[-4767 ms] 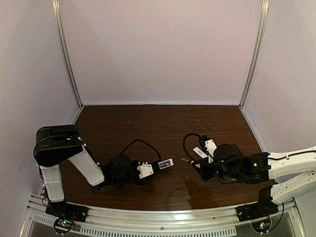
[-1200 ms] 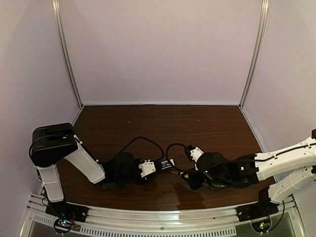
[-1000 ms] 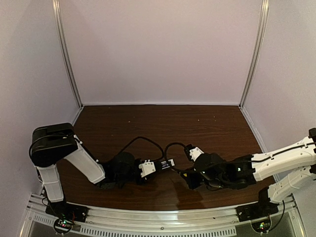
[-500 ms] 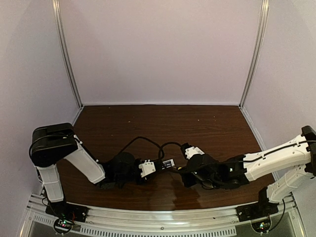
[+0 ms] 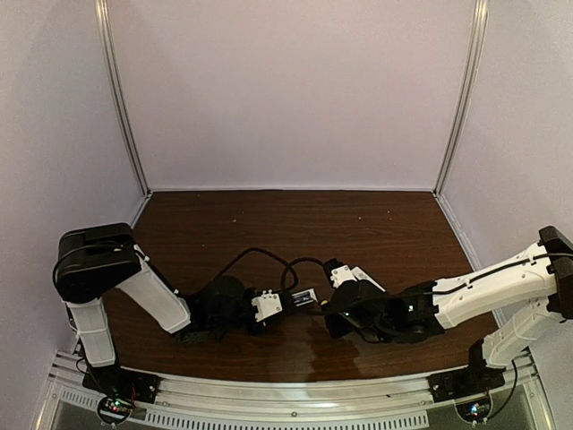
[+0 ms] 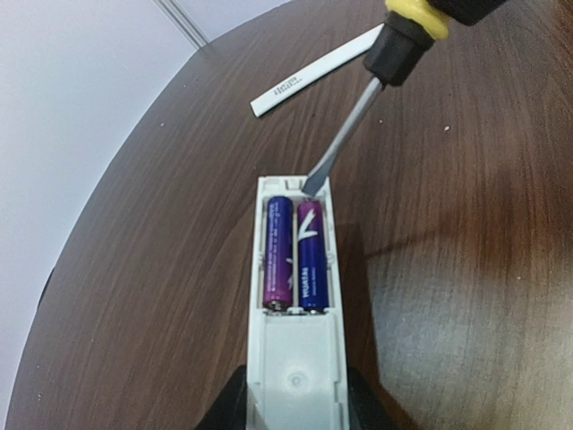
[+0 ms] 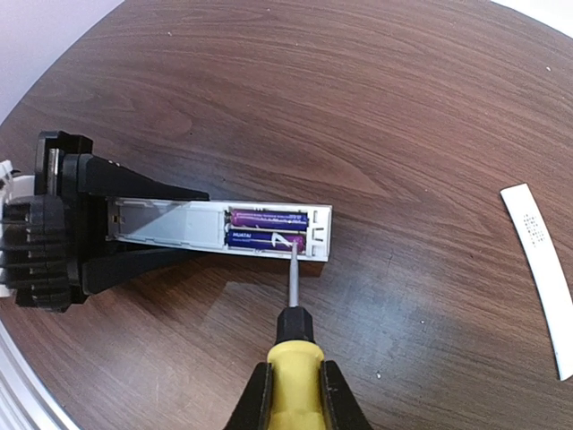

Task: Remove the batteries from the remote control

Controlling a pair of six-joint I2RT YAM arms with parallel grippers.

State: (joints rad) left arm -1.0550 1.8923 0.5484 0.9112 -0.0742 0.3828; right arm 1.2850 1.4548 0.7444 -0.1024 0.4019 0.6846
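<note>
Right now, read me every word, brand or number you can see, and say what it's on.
"HUATAI": on the battery nearest the screwdriver tip, in the remote control.
The other battery: print too blurred to read.
White cover strip: dark print, too small to read.

A dark brown wooden tabletop point(image 5: 295, 219) lies between pale walls. From the near-left corner the black-and-white left arm point(image 5: 134, 287) runs low along the near edge. Its left gripper point(image 5: 283, 302) holds a slim white rectangular remote control point(image 5: 303, 296) near the middle of that edge. From the near-right corner the white right arm point(image 5: 483, 287) stretches leftward, with the right gripper point(image 5: 328, 310) just beside the remote's free end. A yellow-handled screwdriver point(image 5: 322, 305) shows only as a yellow speck at its fingertips. A black cable point(image 5: 255, 254) loops just behind the left gripper.
</note>
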